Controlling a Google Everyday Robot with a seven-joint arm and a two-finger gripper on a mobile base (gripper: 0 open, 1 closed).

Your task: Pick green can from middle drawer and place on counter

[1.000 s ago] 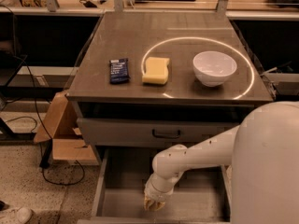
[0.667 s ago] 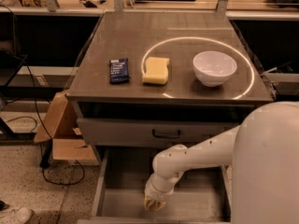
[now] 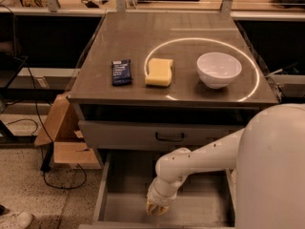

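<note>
Only my fingers have moved over the last second, opening: my gripper (image 3: 157, 208) hangs at the same spot, pointed down at the floor of the open middle drawer (image 3: 126, 190). I take that as the gripper opening, not a lift. To the left of the gripper the drawer floor is bare. The green can shows nowhere; I judge it is hidden under the gripper or the arm. Whether the gripper is closed on anything, I cannot tell. Beyond and above it on the counter (image 3: 143, 37) are a dark snack packet (image 3: 121, 72) to the left, a yellow sponge (image 3: 159, 72) almost straight ahead and a white bowl (image 3: 218, 69) to the right. Free counter lies behind them for the placing.
</note>
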